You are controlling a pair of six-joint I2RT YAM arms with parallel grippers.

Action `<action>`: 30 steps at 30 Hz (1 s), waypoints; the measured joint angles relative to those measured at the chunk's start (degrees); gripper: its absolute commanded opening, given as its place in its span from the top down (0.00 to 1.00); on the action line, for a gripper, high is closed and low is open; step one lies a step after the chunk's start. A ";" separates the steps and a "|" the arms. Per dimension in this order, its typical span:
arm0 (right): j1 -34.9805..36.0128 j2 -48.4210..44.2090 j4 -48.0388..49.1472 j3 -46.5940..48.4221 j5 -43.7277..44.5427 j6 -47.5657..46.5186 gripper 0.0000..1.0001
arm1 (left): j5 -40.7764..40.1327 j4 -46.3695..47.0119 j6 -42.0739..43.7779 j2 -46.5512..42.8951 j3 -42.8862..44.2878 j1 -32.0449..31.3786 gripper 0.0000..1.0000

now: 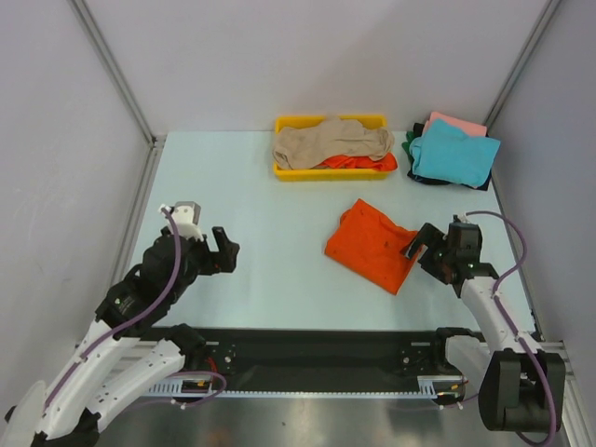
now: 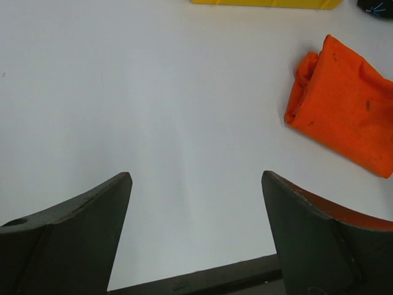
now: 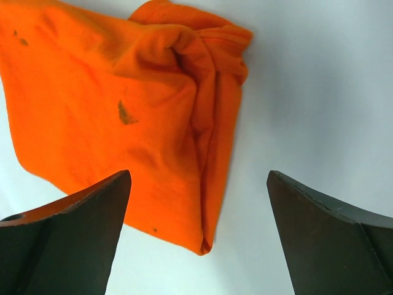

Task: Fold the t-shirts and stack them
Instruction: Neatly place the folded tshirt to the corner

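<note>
**Two open grippers, one orange shirt on the bench**

Seen from above, the orange t-shirt [image 1: 371, 244] lies folded on the bench [image 1: 261, 186], right of centre and nearer the near edge than the far one. My right gripper [image 1: 421, 250] sits at the shirt's right-hand border, jaws apart. My left gripper [image 1: 225, 251] is well apart from it, toward the left edge, jaws also apart. At the far edge a yellow tray [image 1: 284, 171] holds a beige t-shirt [image 1: 331, 142] on top of more orange cloth [image 1: 358, 164]. In the far right corner a teal t-shirt [image 1: 453, 154] tops a stack, with a pink t-shirt [image 1: 458, 124] and a dark green t-shirt [image 1: 408, 146] showing from under it.

Through my left wrist camera, my fingers [image 2: 92, 227] stand wide over bare bench. The orange shirt lies off to the upper right, and a strip of the tray runs along the top.

Through my right wrist camera, my fingers [image 3: 80, 233] are spread wide with the orange shirt below them. Its bunched fold runs up between them and a few dark specks show on the cloth. I cannot tell whether I touch it.
</note>
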 measured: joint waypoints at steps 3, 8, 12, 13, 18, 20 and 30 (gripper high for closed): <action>-1.55 0.76 1.57 -0.94 -0.68 0.04 0.00 | -0.02 0.22 0.02 0.70 -0.42 0.00 0.07; -4.48 4.24 5.88 -2.78 -3.19 0.15 0.00 | 0.02 0.22 0.02 1.46 -0.98 0.00 0.08; -6.58 6.21 7.26 -3.72 -4.70 0.24 0.00 | 0.00 0.22 0.02 1.33 -1.01 0.00 0.08; -6.75 6.34 7.58 -3.72 -4.81 0.24 0.00 | 0.00 0.22 0.02 1.33 -1.01 0.00 0.08; -7.17 7.30 9.70 -3.74 -5.57 0.26 0.00 | -0.02 0.22 0.02 1.36 -1.05 0.00 0.08; -7.23 7.98 10.14 -3.74 -5.68 0.26 0.00 | -0.02 0.22 0.02 1.36 -1.05 0.00 0.08; -7.48 9.18 12.00 -3.72 -6.16 0.26 0.00 | -0.28 0.22 0.00 1.84 -1.05 0.00 0.08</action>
